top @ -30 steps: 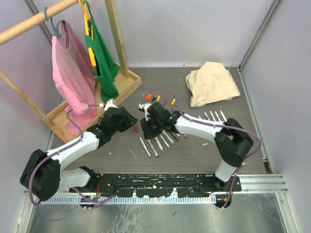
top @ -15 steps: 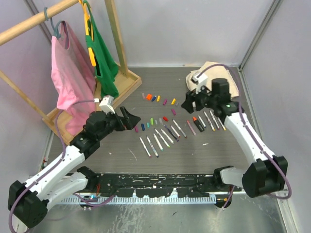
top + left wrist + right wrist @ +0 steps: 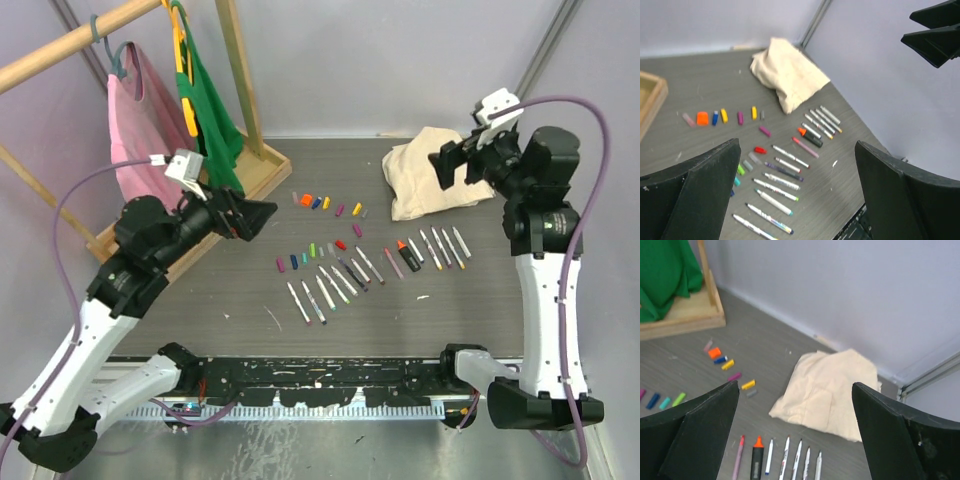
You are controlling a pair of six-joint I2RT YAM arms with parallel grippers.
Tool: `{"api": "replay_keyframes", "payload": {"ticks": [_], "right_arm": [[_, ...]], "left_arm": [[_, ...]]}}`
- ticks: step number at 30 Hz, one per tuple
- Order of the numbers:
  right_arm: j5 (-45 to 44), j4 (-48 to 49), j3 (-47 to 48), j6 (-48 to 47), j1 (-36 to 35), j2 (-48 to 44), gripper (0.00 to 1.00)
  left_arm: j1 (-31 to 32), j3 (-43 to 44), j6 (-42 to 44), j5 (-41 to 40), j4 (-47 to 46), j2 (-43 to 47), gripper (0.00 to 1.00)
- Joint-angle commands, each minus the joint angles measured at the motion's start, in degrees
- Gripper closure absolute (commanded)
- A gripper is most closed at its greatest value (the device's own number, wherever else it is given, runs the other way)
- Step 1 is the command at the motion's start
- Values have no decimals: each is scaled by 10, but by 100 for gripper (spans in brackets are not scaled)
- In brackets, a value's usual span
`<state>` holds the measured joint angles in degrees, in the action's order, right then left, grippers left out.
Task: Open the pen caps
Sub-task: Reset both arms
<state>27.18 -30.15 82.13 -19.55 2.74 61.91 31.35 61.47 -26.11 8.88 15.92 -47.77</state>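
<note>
**Left gripper** (image 3: 262, 217): hangs high over the left half of the table (image 3: 240, 320), fingers spread wide apart, nothing between them; in its wrist view (image 3: 800, 200), looks down on the whole layout.

**Right gripper** (image 3: 452, 165): hangs high at the far right, above the beige cloth (image 3: 435, 185), fingers likewise wide apart and holding nothing (image 3: 795, 440).

**Pen caps** (image 3: 306, 200): lying loose on the table in two short rows. Far row, near the wooden rack base (image 3: 255, 170): orange, blue, yellow and purple. Nearer row: purple, blue, green and red, just beyond the pens. Well apart from both grippers.

**White-barrelled pens** (image 3: 320, 292): laid side by side, slanted, at mid-table; a second small group (image 3: 445, 245) right of the black highlighter (image 3: 408, 256).
</note>
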Motion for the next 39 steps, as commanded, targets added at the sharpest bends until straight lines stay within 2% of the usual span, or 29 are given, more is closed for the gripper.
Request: {"api": "replay_keyframes", "payload": {"ticks": [1, 4, 7, 11, 15, 24, 30, 39], "right_arm": [[12, -41, 120, 42, 2, 10, 0], [73, -71, 183, 46, 2, 22, 0], [97, -70, 213, 94, 2, 27, 0], [40, -40, 217, 179, 1, 24, 0], [5, -29, 214, 207, 2, 17, 0], [-2, -28, 211, 204, 2, 8, 0], [24, -41, 208, 186, 2, 13, 0], [4, -47, 211, 168, 2, 10, 0]], "left_arm": [[-4, 88, 39, 13, 53, 5, 2], [-3, 126, 46, 19, 76, 6, 2], [-3, 161, 55, 20, 103, 6, 2], [-3, 196, 69, 19, 136, 9, 2], [-3, 209, 73, 18, 146, 16, 2], [-3, 215, 81, 17, 157, 24, 2], [-3, 207, 84, 18, 158, 29, 2], [-3, 230, 84, 26, 165, 15, 2]]}}
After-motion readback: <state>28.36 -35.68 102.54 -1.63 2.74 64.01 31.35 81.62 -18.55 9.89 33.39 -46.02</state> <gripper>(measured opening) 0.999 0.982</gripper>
